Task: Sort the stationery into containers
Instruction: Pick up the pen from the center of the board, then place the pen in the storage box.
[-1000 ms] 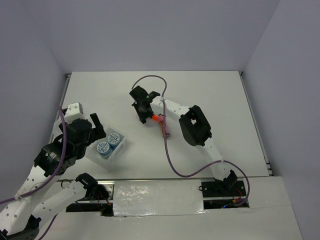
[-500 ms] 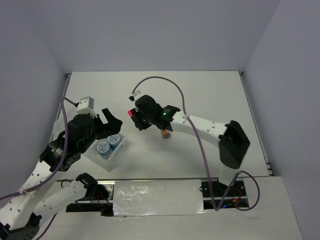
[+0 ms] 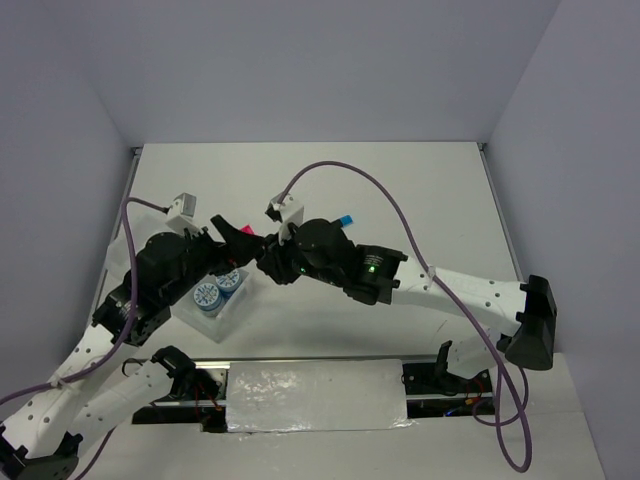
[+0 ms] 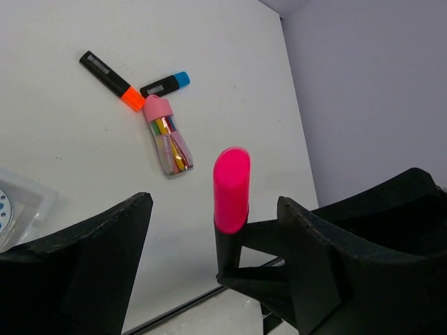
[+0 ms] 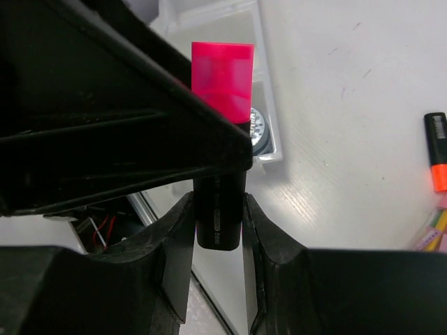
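Standing cap-up over the far side of the tray (image 3: 232, 303), the pink marker (image 4: 231, 188) is seen between the spread fingers of the left gripper (image 4: 213, 204). A gap is left on either side of the cap, so nothing is grasped by that gripper. Lower down, the marker's black body is clamped from both sides by the right gripper (image 5: 218, 202), whose fingers are pressed tight against it. From the right wrist, one left finger is seen crossing in front of the base of the cap.

Inside the tray, two blue tubs (image 3: 207, 296) are standing side by side, partly overhung by the left gripper.

Right of the tray and well apart from it, three more pieces are spread on the table (image 4: 63, 132): an orange marker (image 4: 108, 70), a blue marker (image 4: 165, 84) and a small clear case. The orange cap and the blue marker's black end are gathered at the case's pink top. From overhead, only the blue cap is shown past the right arm.
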Controlling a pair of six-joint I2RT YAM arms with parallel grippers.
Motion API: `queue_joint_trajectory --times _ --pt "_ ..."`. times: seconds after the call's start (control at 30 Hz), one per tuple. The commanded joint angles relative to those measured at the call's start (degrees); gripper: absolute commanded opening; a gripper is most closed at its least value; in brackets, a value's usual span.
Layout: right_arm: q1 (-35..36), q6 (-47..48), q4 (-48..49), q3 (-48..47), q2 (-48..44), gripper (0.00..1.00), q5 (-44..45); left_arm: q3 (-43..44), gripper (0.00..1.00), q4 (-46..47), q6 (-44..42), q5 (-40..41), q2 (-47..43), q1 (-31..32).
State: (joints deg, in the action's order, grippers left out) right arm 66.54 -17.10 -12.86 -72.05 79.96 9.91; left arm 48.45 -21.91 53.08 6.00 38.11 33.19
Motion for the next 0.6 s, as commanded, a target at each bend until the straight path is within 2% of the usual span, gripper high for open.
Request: queue_joint_trajectory --times 0.0,0.17,0.2,0.23,0.27,0.3,0.37,0.47,0.5,0.57 --pt "1.92 -0.30 3.46 -0.11 -2.62 0.00 1.69 -0.19 0.84 6.53 1.06 -1.87 -1.19 0.03" --pt "2.10 -0.65 3.63 -0.11 -2.27 0.00 1.60 -0.28 0.37 5.31 0.62 -0.47 -1.55 0.03" --pt "2.10 -1.00 3.81 -0.11 -2.01 0.00 0.99 0.41 0.20 4.08 0.10 -0.38 -0.76 0.03" --pt "2.19 -1.00 3.90 -0.28 -1.92 0.01 0.81 0.94 0.12 3.46 -0.25 -0.29 -0.32 0.03" --pt "2.10 -1.00 4.51 -0.28 -1.92 0.15 0.38 1.47 0.01 2.67 -0.87 0.32 0.29 0.03" --pt "2.10 -0.92 4.95 -0.11 -1.92 0.37 -0.32 2.17 0.00 0.49 -1.57 0.94 1.08 -0.05" --pt "1.92 -0.22 5.48 0.42 -2.27 0.99 -0.68 4.98 0.00 -2.94 -5.43 3.48 3.54 0.03" --pt "0.27 -1.44 1.37 0.51 -2.62 1.00 2.56 9.20 0.00 -13.13 -10.88 18.21 8.02 -0.05" --pt "-0.44 -2.22 0.83 1.29 -3.05 1.00 2.92 10.25 0.00 -16.20 -11.50 28.26 11.17 -0.05" --pt "-1.85 -2.58 1.17 5.41 -5.86 1.00 3.71 13.24 0.00 -26.13 -10.55 40.86 15.13 -1.02"
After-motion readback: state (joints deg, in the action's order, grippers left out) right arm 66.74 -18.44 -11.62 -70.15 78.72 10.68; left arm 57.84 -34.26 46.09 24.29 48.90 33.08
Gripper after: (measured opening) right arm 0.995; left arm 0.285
